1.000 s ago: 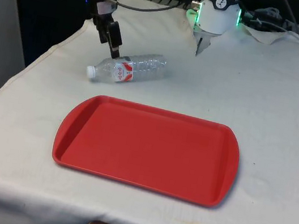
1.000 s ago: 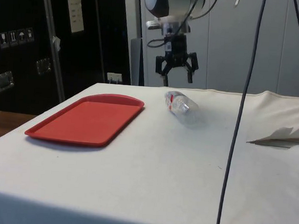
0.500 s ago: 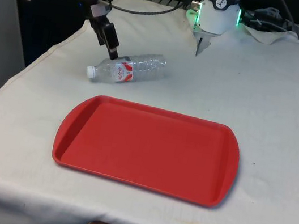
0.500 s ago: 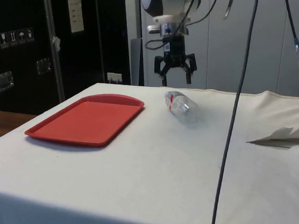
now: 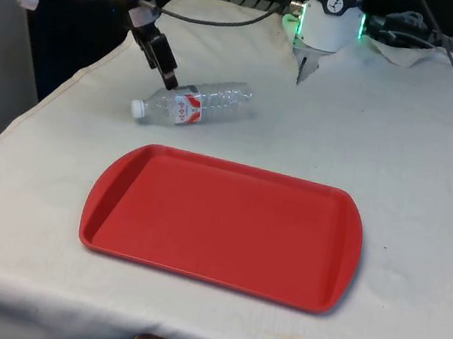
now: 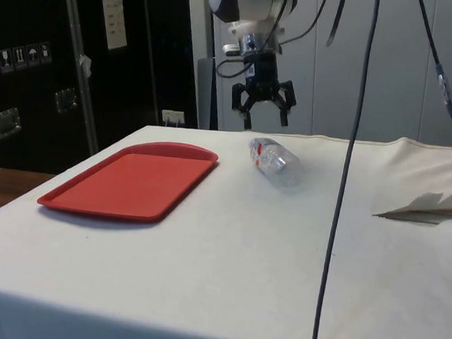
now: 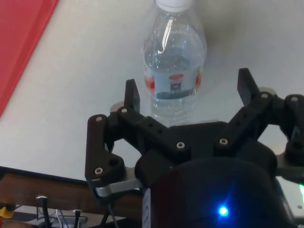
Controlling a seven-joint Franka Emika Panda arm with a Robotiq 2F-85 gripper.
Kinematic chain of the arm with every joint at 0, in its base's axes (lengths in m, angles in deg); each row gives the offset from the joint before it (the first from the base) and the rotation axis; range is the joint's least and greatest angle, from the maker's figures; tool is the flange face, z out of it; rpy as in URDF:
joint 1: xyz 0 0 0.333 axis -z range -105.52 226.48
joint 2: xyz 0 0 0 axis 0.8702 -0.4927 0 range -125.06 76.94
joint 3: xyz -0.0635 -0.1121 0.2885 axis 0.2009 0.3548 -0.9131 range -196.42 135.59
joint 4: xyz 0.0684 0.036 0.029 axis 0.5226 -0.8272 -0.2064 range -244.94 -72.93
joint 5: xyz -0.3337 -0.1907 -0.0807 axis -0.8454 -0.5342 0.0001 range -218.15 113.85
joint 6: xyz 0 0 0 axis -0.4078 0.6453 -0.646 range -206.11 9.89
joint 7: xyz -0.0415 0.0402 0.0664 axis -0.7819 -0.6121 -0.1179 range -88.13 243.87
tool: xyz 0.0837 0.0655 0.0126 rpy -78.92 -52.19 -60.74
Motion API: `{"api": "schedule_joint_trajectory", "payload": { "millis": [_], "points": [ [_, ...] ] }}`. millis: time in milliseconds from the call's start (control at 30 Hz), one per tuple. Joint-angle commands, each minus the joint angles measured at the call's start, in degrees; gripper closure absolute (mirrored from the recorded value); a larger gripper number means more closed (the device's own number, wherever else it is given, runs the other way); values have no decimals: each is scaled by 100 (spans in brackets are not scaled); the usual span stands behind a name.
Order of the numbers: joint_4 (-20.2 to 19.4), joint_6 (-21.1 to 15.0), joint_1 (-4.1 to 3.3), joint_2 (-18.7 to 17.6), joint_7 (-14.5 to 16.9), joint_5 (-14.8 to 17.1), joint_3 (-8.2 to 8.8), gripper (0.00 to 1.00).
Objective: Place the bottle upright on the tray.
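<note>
A clear plastic bottle (image 5: 194,104) with a white cap and a red-and-white label lies on its side on the white cloth, cap toward the front view's left. It is also in the side view (image 6: 273,159) and the wrist view (image 7: 174,61). The red tray (image 5: 222,224) (image 6: 136,179) lies flat and bare, nearer the camera than the bottle. My gripper (image 5: 166,75) hangs open just above and behind the bottle's neck end, holding nothing. From the side the gripper (image 6: 262,114) is above the bottle, and in the wrist view the gripper (image 7: 187,92) has its fingers spread to either side of the bottle's body.
The robot's base (image 5: 330,17) with cables stands at the far end of the table. The cloth is rumpled near it (image 6: 429,205). A black cable (image 6: 341,185) hangs down in front of the side camera. The table's edge on the front view's left is close to the bottle.
The arm has swung toward the front view's left and tilted. The gripper stays open above the bottle. Bottle and tray have not moved.
</note>
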Motion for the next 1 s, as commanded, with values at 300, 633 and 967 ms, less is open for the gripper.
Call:
{"api": "schedule_joint_trajectory", "payload": {
  "millis": [300, 633, 967],
  "points": [
    [212, 286, 6, -241, -120, -29, 11, 0],
    [367, 493, 29, -413, -172, 17, 11, 0],
    [584, 871, 143, -625, -6, 229, 29, 0]
  ]
}}
